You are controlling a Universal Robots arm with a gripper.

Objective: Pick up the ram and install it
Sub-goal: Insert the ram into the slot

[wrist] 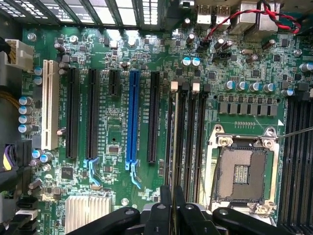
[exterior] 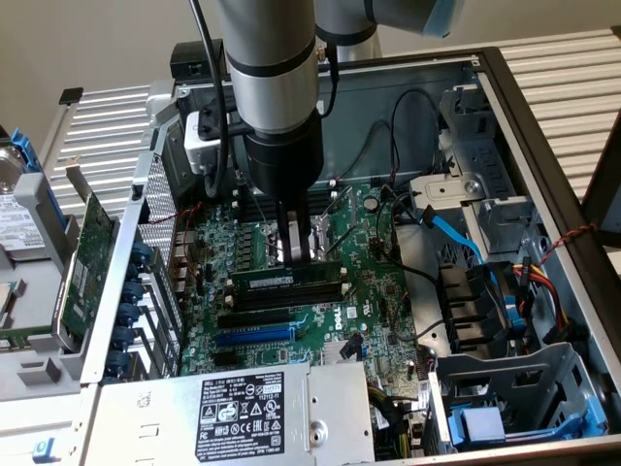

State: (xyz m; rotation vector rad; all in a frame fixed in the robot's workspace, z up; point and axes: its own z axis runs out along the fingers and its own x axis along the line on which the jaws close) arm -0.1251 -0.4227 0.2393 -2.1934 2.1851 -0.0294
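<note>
I am looking into an open grey sheet-metal computer case (exterior: 529,136) lying on its side, and it holds a flat green motherboard (exterior: 364,311) crowded with small parts. The robot arm's smooth silver-and-black cylinder reaches down into the case. At its tip the black two-fingered gripper (exterior: 296,254) is closed on the upper edge of the long, narrow green ram stick (exterior: 286,279) with a white label strip. The stick stands on edge, level, right at the long black memory slots (exterior: 281,297) in the middle of the board. I cannot tell whether it is seated in a slot.

Also inside the case are a boxy silver power supply (exterior: 243,408) with a printed label, a flat blue data cable (exterior: 456,233) and a blue plastic expansion slot (exterior: 252,335). Outside the case, at the exterior view's left, a larger green card (exterior: 92,243) leans upright.

In the wrist view I look straight down on the motherboard (wrist: 161,49). The ram stick (wrist: 174,142) appears as a thin pale edge running away from the gripper (wrist: 172,195), alongside the memory slots (wrist: 193,137). This view adds a square metal-framed processor socket (wrist: 242,174), a finned silver heatsink (wrist: 88,213), a white plastic slot (wrist: 49,105) and the blue slot (wrist: 131,117).
</note>
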